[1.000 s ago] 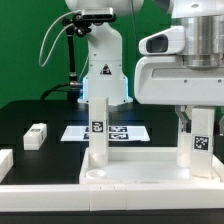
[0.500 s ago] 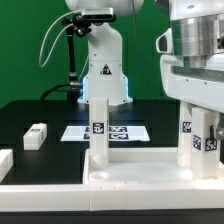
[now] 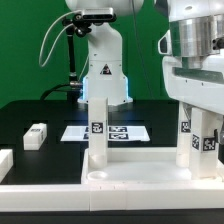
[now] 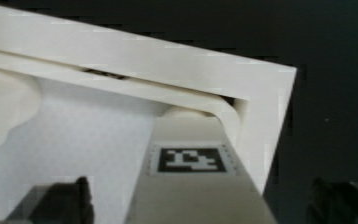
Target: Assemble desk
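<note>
Gripper (image 3: pixel 198 128): low over the desk's right corner, fingers spread either side of the right leg post (image 3: pixel 186 138), not visibly pressing it.
Desk slab (image 3: pixel 135 176): near table edge, centre-right.
Left leg post (image 3: pixel 98 134): upright on slab.
Loose leg post (image 3: pixel 36 136): lying far left.
Marker board (image 3: pixel 75 132): flat behind the slab.

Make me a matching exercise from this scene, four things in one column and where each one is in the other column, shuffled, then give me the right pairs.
Things
1. loose leg post
2. marker board
3. upright leg post
4. gripper

Places
A. standing on the desk slab, toward the exterior view's left
B. lying on the black table, at the exterior view's left
C. flat on the table behind the slab
D. at the leg post on the exterior view's right

Pairs: 1-B, 2-C, 3-A, 4-D
</note>
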